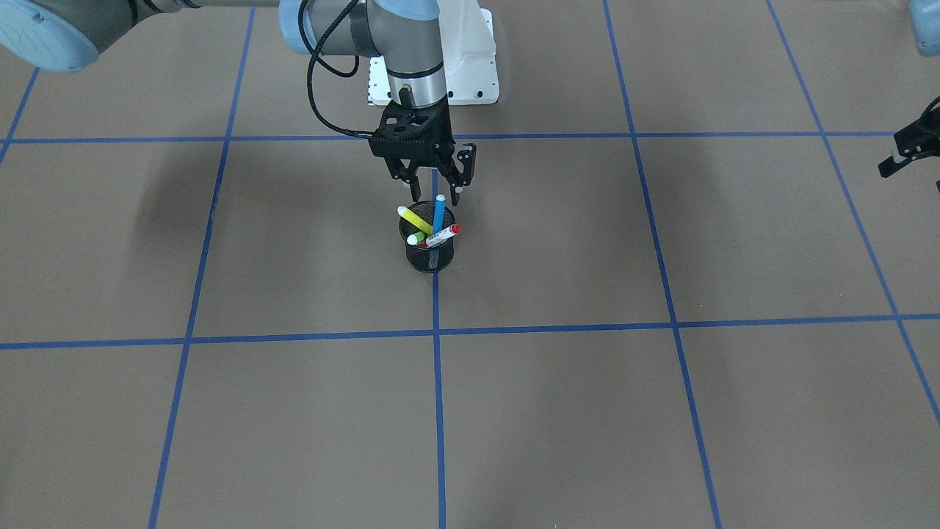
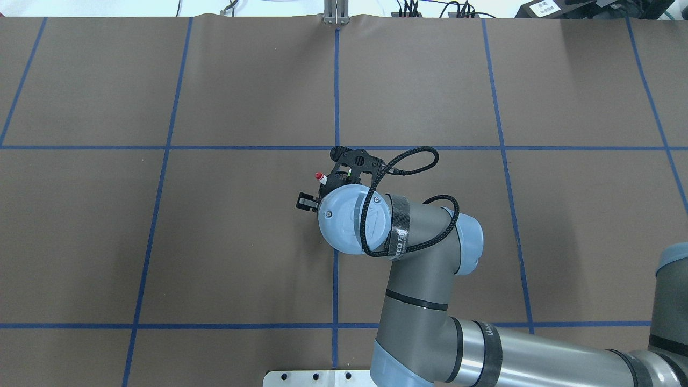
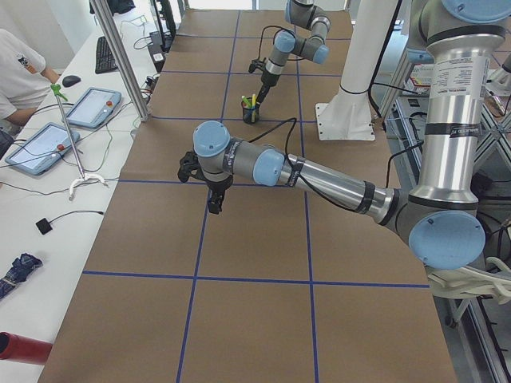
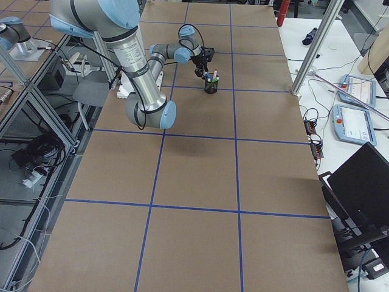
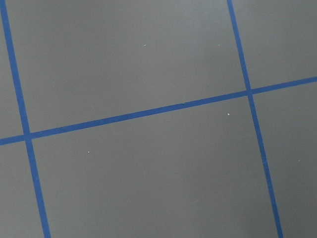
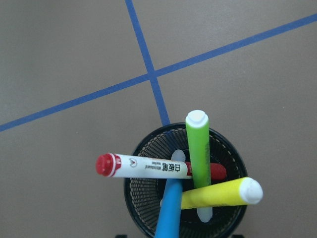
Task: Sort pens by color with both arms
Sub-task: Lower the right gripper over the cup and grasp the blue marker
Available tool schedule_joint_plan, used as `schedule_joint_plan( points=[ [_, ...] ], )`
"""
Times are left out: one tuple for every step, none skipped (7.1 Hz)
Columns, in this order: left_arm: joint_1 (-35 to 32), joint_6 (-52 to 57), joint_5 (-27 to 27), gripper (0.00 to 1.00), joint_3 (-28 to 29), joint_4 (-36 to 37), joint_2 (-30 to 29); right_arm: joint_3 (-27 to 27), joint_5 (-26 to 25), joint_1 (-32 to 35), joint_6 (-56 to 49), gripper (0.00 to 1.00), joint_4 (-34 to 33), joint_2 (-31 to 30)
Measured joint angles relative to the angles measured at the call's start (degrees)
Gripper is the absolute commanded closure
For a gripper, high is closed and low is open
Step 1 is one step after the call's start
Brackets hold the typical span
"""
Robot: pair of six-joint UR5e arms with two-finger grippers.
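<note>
Currently hovering right gripper (image 1: pixel 435 191), fingers spread, just above black mesh cup (image 1: pixel 433 258) at frame centre, holding crossed blue pen (image 1: pixel 439 213), yellow pen (image 1: pixel 415 219), green pen (image 1: pixel 416 239) and red-ended white pen (image 1: pixel 443 235); recommending centring on one protruding cap before closing; left gripper (image 1: pixel 902 156) fingers open at right edge.

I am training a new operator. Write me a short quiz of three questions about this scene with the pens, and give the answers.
1. True or false: all four pens stand in the black mesh cup.
2. Which gripper hangs above the cup? A) left B) right C) neither
3. Fill in: the pen with red ends has a ___ body.
Key: 1. true. 2. B, the right gripper, its jaws open. 3. white.
</note>
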Motion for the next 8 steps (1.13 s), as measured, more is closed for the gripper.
schedule_joint_plan(
  points=[
    [0.00,-0.02,0.00,0.00,-0.03,0.00,0.06,-0.16,-0.64,-0.18,-0.11,0.45,-0.01,0.15],
    [0.00,-0.02,0.00,0.00,-0.06,0.00,0.15,-0.30,-1.30,-0.29,-0.59,0.45,-0.05,0.33],
    [0.00,-0.05,-0.02,0.00,-0.15,0.00,0.23,-0.33,-1.87,-0.37,-1.50,0.44,-0.07,0.50],
    [0.00,-0.09,-0.06,0.00,-0.33,0.00,0.31,-0.30,-2.20,-0.48,-2.19,0.45,-0.08,0.63],
    [0.00,-0.11,-0.08,0.00,-0.52,0.00,0.40,-0.26,-2.58,-0.60,-2.51,0.45,-0.08,0.71],
    [-0.01,-0.11,-0.09,0.00,-0.65,0.00,0.45,-0.32,-3.14,-0.73,-2.65,0.45,-0.08,0.76],
    [-0.05,-0.12,-0.09,0.00,-0.84,0.00,0.51,-0.50,-3.77,-0.81,-2.97,0.46,-0.08,0.81],
    [-0.08,-0.14,-0.09,0.00,-1.14,0.00,0.58,-0.63,-4.47,-0.84,-3.54,0.48,-0.08,0.83]
  ],
)
